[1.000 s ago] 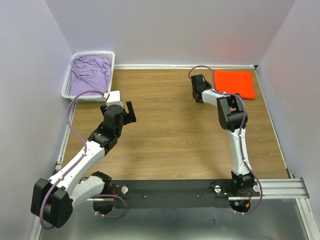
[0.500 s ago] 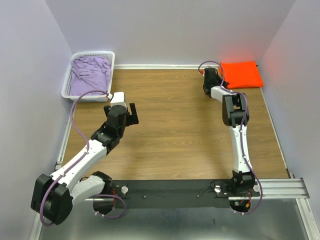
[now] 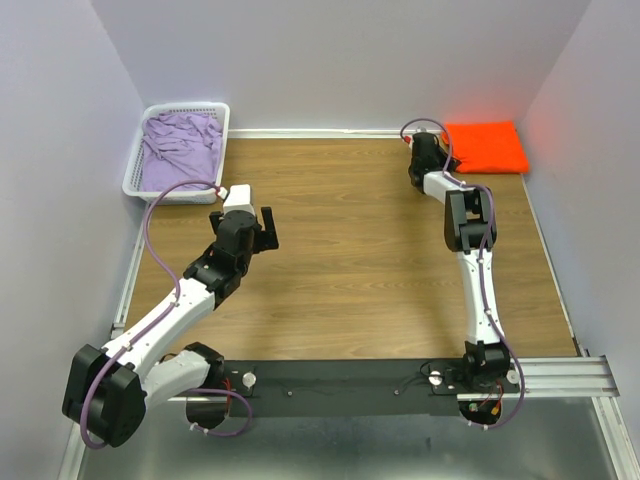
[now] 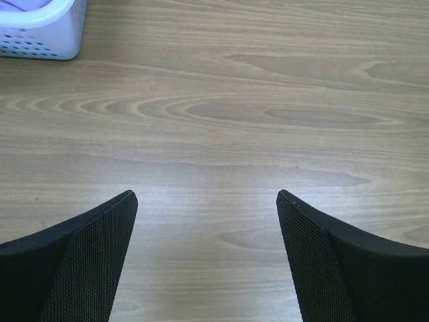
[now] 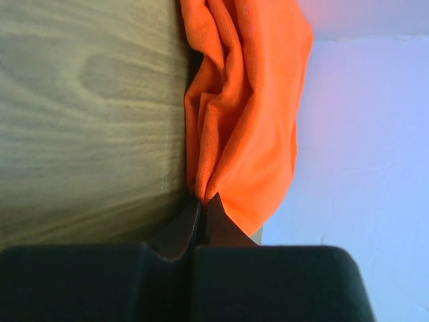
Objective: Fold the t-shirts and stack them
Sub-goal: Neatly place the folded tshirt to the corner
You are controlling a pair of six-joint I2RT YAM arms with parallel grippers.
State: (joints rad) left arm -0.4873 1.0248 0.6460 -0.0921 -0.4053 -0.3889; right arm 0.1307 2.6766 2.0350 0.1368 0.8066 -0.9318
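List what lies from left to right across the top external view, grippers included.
white basket holding the lilac t-shirt → left gripper → right gripper → orange t-shirt

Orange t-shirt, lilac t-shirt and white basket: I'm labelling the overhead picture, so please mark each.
orange t-shirt (image 3: 487,147), top view, middle of the folded cloth.
lilac t-shirt (image 3: 180,148), top view, crumpled middle, inside the basket.
white basket (image 3: 190,106), top view, far rim.

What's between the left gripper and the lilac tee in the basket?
Nothing lies on the bare table between the open left gripper and the white basket. The only barrier is the basket's near wall: the lilac tee lies inside it, so the approach likely has to come over the rim.
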